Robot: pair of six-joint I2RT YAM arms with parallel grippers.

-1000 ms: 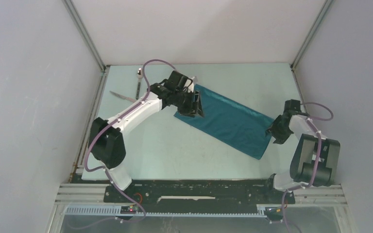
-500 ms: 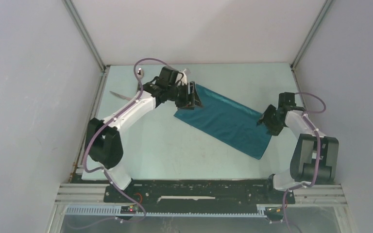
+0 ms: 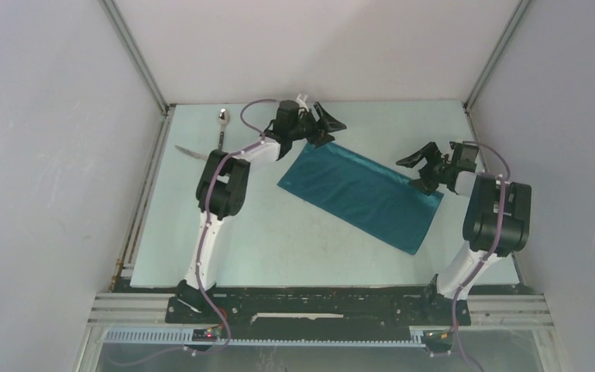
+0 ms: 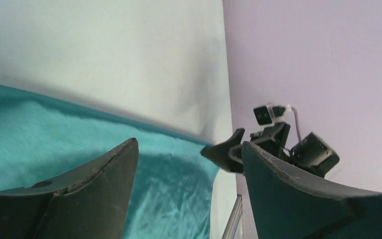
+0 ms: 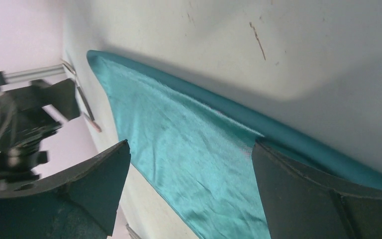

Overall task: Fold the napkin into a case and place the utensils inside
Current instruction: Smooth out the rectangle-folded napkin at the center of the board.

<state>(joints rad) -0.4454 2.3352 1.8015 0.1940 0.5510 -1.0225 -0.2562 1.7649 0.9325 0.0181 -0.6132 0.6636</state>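
Top view: napkin point(image 3: 360, 194) lies folded as a long strip on the bench point(image 3: 279, 248). Spoon point(image 3: 221, 120) and knife point(image 3: 194, 153) rest far left, outside it. Wrist views: left end effector point(image 4: 189, 145) and right end effector point(image 5: 190, 149) both gape, empty. Insertion outstanding.

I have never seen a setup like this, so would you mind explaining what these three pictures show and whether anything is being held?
These are two robot arms bolted at the near edge of a pale table. The overhead picture looks down from above and behind them. The other two come from a small camera on each wrist, so the dark shapes at the bottom are that arm's own fingers. On the table lies a teal napkin, folded into a long strip. A spoon and a knife lie at the far left, apart from it. The left gripper is at the strip's far-left end and the right gripper at its right end. Both are open and hold nothing.
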